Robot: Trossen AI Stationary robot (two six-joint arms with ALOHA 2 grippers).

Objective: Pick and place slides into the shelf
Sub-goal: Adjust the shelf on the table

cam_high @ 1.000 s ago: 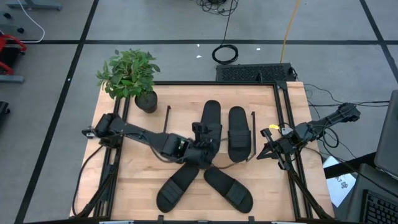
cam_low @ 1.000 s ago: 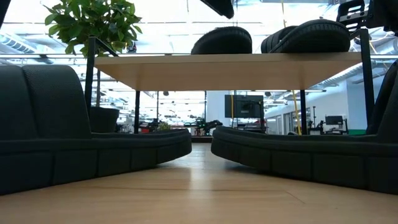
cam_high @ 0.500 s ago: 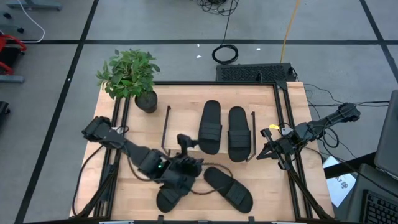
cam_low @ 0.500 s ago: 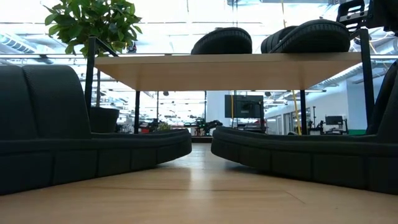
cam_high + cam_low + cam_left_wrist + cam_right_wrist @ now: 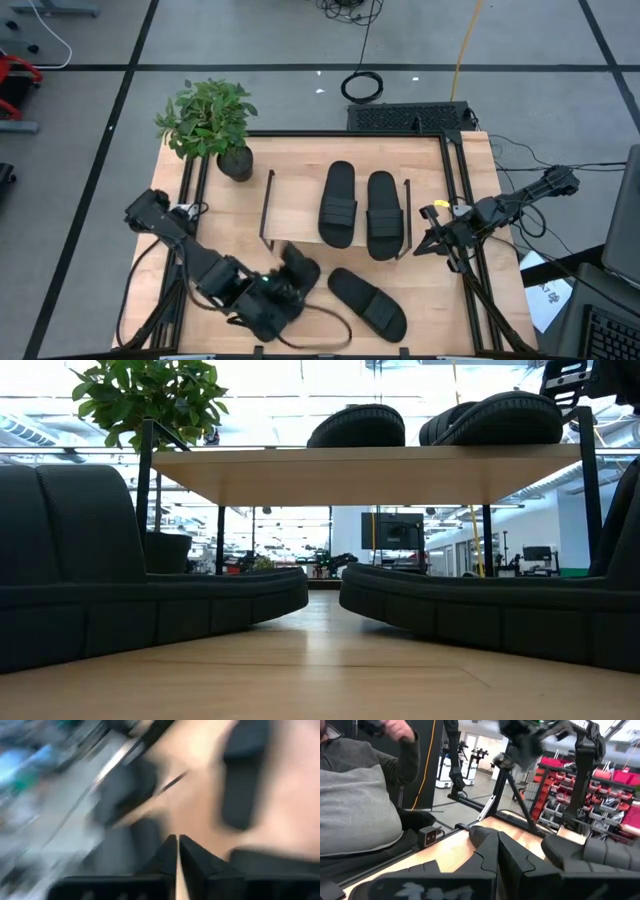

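Two black slides lie side by side on the shelf's light board; the low view shows them on top of it. Two more slides lie sole down on the table in front of the shelf. One is in plain sight. The other is mostly hidden in the high view under my left arm. My left gripper is over that slide, shut, with nothing between its fingers. My right gripper waits shut at the table's right edge.
A potted plant stands at the table's far left corner. The shelf's thin black frame posts rise at both ends of the board. A person sits beyond the table's near edge.
My left gripper has drawn back from the left slide on the shelf toward the table's near edge and somewhat left, and now stands over the near-left slide. That slide on the shelf has stayed in place. The left wrist picture is blurred by the motion.
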